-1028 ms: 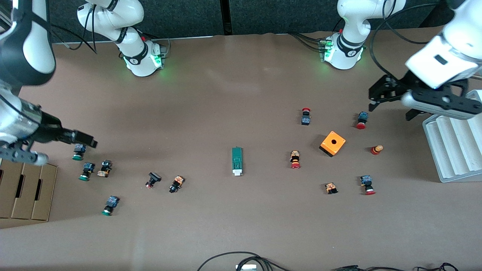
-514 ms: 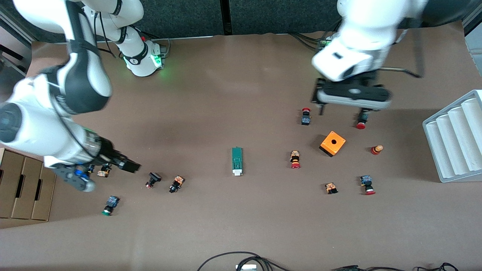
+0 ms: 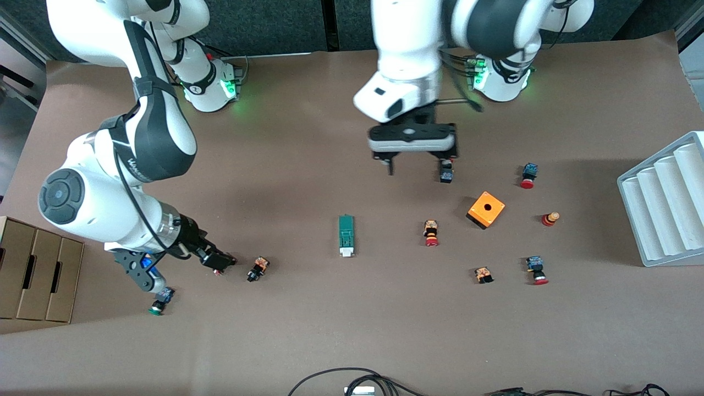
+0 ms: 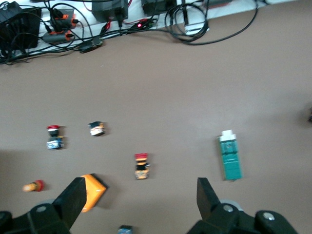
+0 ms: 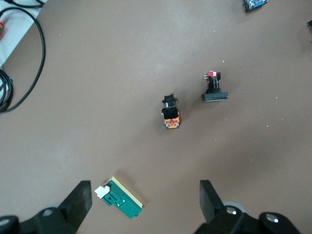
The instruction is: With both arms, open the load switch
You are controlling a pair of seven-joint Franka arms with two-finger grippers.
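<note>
The load switch (image 3: 346,235), a narrow dark-green block with a white tab at the end nearer the front camera, lies flat on the brown table (image 3: 308,324) near its middle. My left gripper (image 3: 417,166) hangs open and empty over bare table, toward the left arm's end from the switch. In the left wrist view the load switch (image 4: 229,157) lies ahead of the left gripper (image 4: 141,197). My right gripper (image 3: 184,269) stands open and empty over the push buttons toward the right arm's end. In the right wrist view the load switch (image 5: 119,197) shows between the right gripper's (image 5: 145,195) fingers, lower down.
An orange cube (image 3: 486,209) with a hole and several push buttons (image 3: 431,232) lie toward the left arm's end. More push buttons (image 3: 257,269) lie toward the right arm's end. A white ridged tray (image 3: 660,203) and cardboard boxes (image 3: 33,275) stand at the table's ends. Cables (image 3: 352,379) run along the front edge.
Both arms have swung in from the table's ends toward the middle. The left gripper has come from beside the white tray, the right gripper from beside the cardboard boxes. Both stay open.
</note>
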